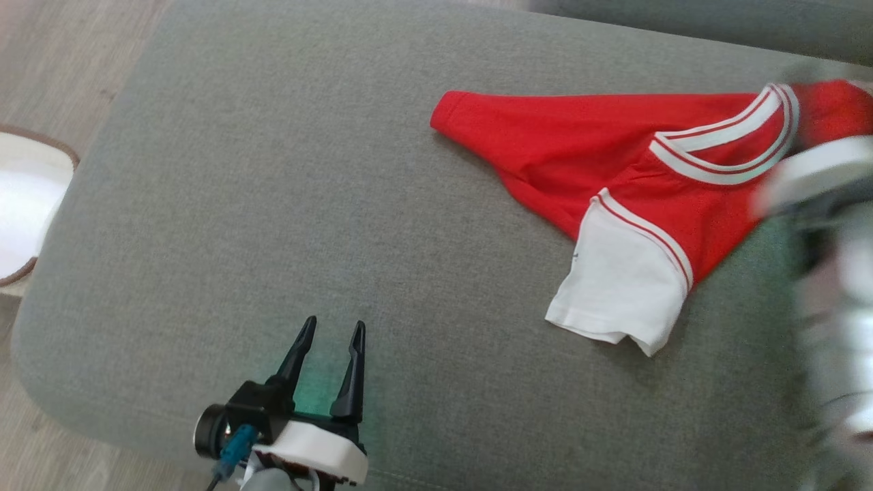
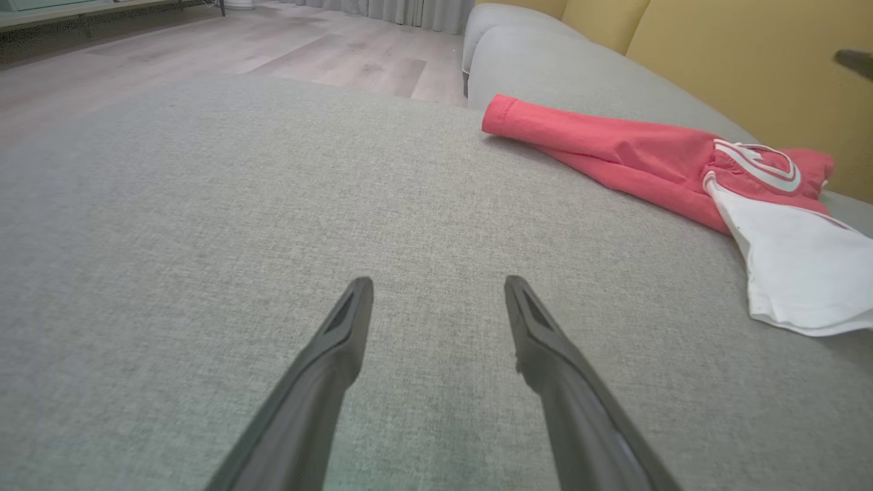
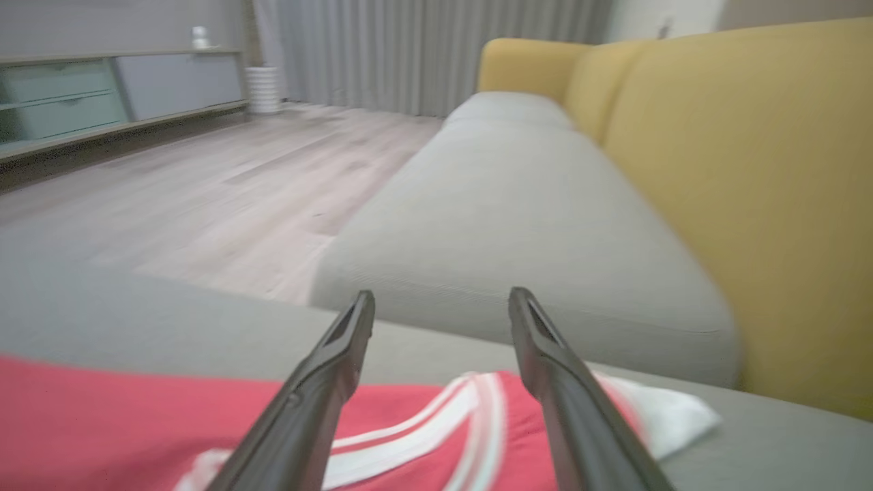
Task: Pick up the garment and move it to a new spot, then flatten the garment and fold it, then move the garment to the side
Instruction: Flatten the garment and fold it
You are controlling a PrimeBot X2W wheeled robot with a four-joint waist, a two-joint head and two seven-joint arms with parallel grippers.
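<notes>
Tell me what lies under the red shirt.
The shirt lies bunched on the grey seat cushion, which shows beside it. Its white sleeves lie on the cushion too. Anything beneath the cloth itself is covered.

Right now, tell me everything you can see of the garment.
The garment is a red soft-knit T-shirt with two white sleeves and a white, red-striped collar. It lies bunched into a long strip, not flat, on the grey sofa cushion, toward its right side. The right gripper hangs open over the collar; the left gripper, open, is well apart from it.
</notes>
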